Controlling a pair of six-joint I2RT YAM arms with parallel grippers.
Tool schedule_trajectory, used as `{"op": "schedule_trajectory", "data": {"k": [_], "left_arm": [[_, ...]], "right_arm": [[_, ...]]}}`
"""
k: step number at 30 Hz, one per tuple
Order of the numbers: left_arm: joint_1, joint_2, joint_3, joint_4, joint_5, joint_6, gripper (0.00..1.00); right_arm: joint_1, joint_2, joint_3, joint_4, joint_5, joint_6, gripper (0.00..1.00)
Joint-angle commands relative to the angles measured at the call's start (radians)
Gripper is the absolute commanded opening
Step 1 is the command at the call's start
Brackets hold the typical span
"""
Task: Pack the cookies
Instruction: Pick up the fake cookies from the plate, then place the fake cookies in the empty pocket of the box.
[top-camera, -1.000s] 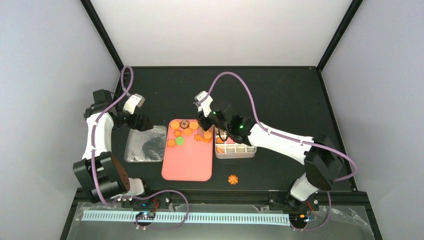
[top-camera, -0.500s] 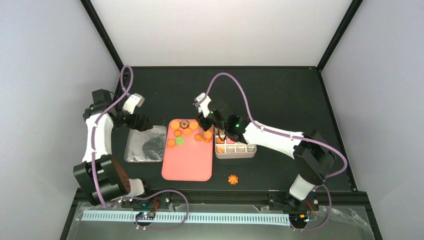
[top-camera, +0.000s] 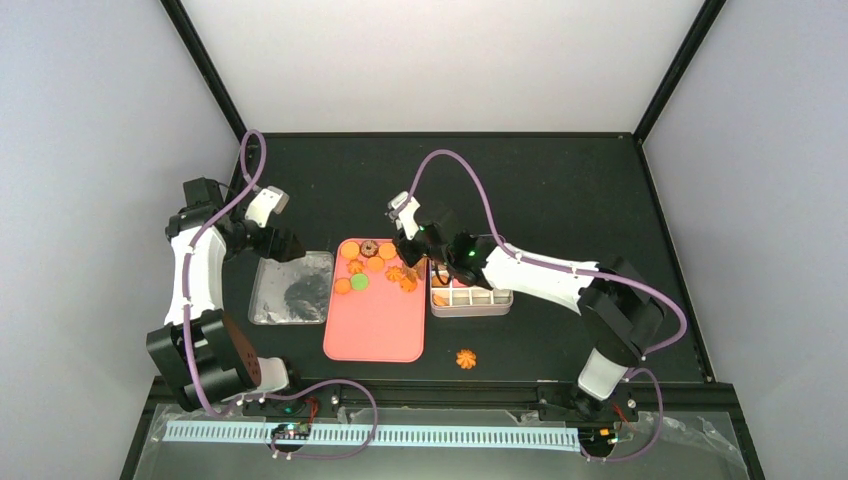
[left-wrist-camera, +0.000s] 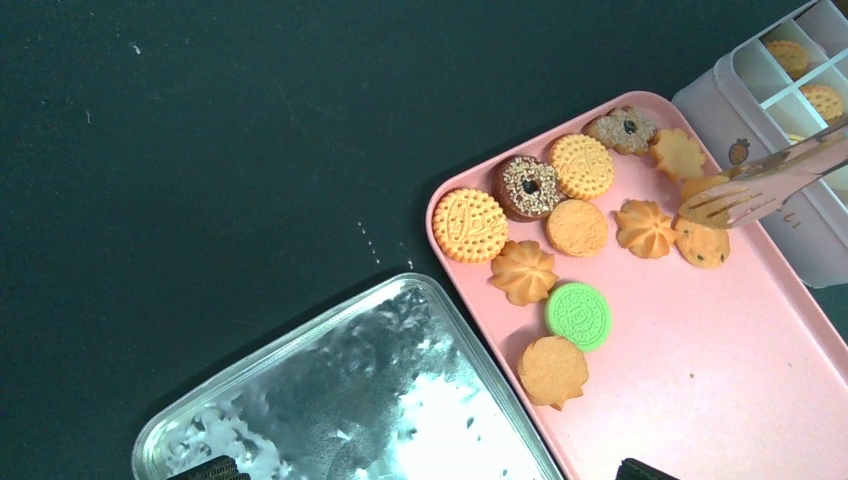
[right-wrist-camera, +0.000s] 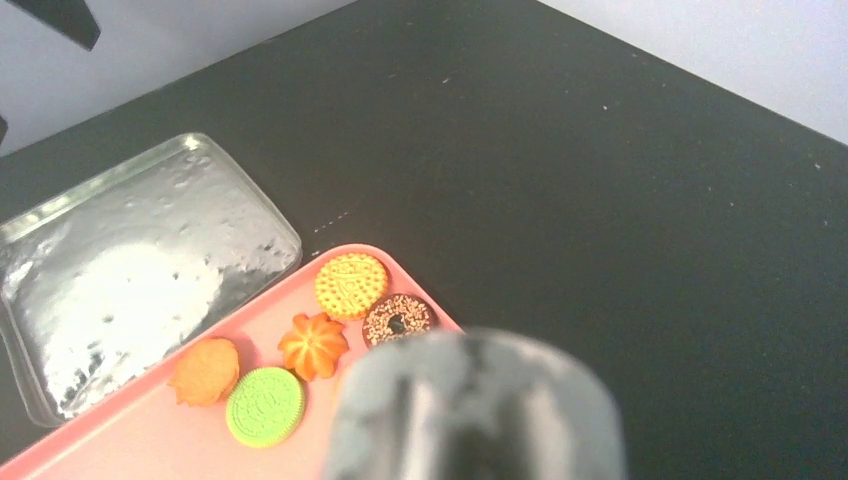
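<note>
Two arms bend inward: the right stretches low over the white tin (top-camera: 470, 308), right claw (top-camera: 410, 266) down among the cookies (left-wrist-camera: 575, 226) at the pink tray's (left-wrist-camera: 700, 350) far right corner (grip: cannot tell). The left claw (top-camera: 285, 246) gapes wide above a clear lid (left-wrist-camera: 400, 400). Golden rounds, swirls, one green cookie and one brown ring crowd the tray's far edge; one swirl (top-camera: 465, 358) lies near the tabletop's (top-camera: 560, 180) near edge.

Table (top-camera: 560, 180): black matte top, flat, lightly specked. Walls (top-camera: 440, 60): plain, pale, enclosing the table at back, left and right. Posts (top-camera: 205, 65): black, one at each rear corner. Lighting: even, diffuse.
</note>
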Motion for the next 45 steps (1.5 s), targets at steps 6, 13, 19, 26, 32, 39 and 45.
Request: {"op": "schedule_trajectory", "data": {"k": [6, 13, 19, 26, 32, 39, 45], "left_arm": [[0.004, -0.017, 0.044, -0.014, 0.011, 0.02, 0.99], [0.004, -0.016, 0.047, -0.013, 0.011, 0.021, 0.99], [0.004, -0.015, 0.052, -0.015, 0.021, 0.022, 0.99], [0.003, -0.011, 0.048, -0.009, 0.042, 0.02, 0.99], [0.003, -0.012, 0.046, -0.008, 0.041, 0.021, 0.99], [0.003, -0.018, 0.043, -0.011, 0.036, 0.022, 0.99], [0.003, -0.017, 0.043, -0.011, 0.035, 0.023, 0.99]], "right_arm": [[-0.001, -0.064, 0.036, -0.01, 0.003, -0.014, 0.01], [-0.001, -0.165, 0.053, -0.04, -0.001, -0.012, 0.01], [-0.007, -0.335, -0.038, -0.094, 0.032, -0.021, 0.01], [-0.033, -0.55, -0.21, -0.181, 0.046, -0.017, 0.01], [-0.036, -0.62, -0.298, -0.201, 0.046, 0.007, 0.01], [-0.035, -0.591, -0.306, -0.187, 0.014, 0.024, 0.07], [-0.036, -0.587, -0.317, -0.192, 0.023, 0.016, 0.22]]}}
